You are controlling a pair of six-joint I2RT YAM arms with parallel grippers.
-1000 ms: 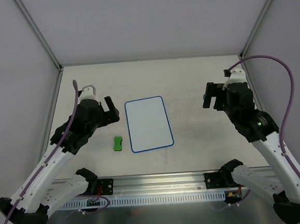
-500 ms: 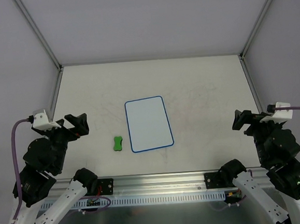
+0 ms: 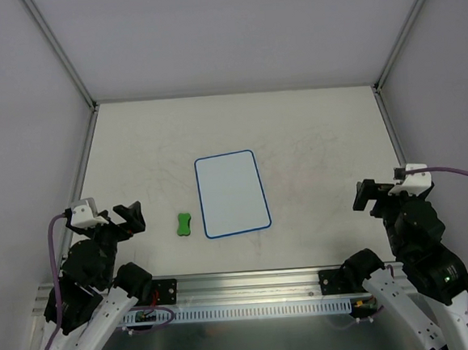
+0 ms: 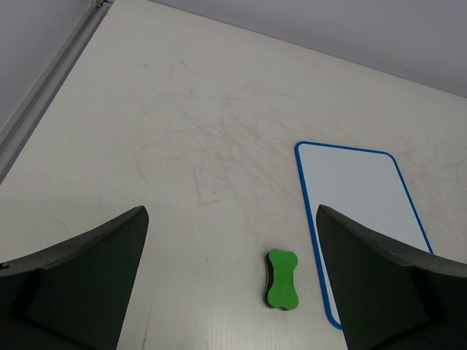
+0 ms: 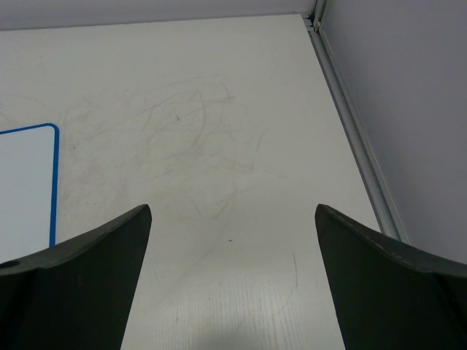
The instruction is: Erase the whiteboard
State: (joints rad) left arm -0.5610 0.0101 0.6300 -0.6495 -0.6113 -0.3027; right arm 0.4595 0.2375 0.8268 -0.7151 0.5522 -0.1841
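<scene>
The small white rectangular whiteboard with a thin blue border (image 3: 232,193) lay flat mid-table, its face blank. Just left of it, not touching, lay a small green bone-shaped eraser (image 3: 184,224). The left gripper (image 3: 129,216) and right gripper (image 3: 368,194) hung over the near corners of the scuffed off-white tabletop (image 3: 312,136), well apart from the board, jaws spread wide — both empty.

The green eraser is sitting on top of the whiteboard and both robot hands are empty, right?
Not quite. The green eraser is not on the whiteboard; it lies on the table just left of it, not touching, as the left wrist view shows. The left gripper and right gripper are indeed empty.
</scene>
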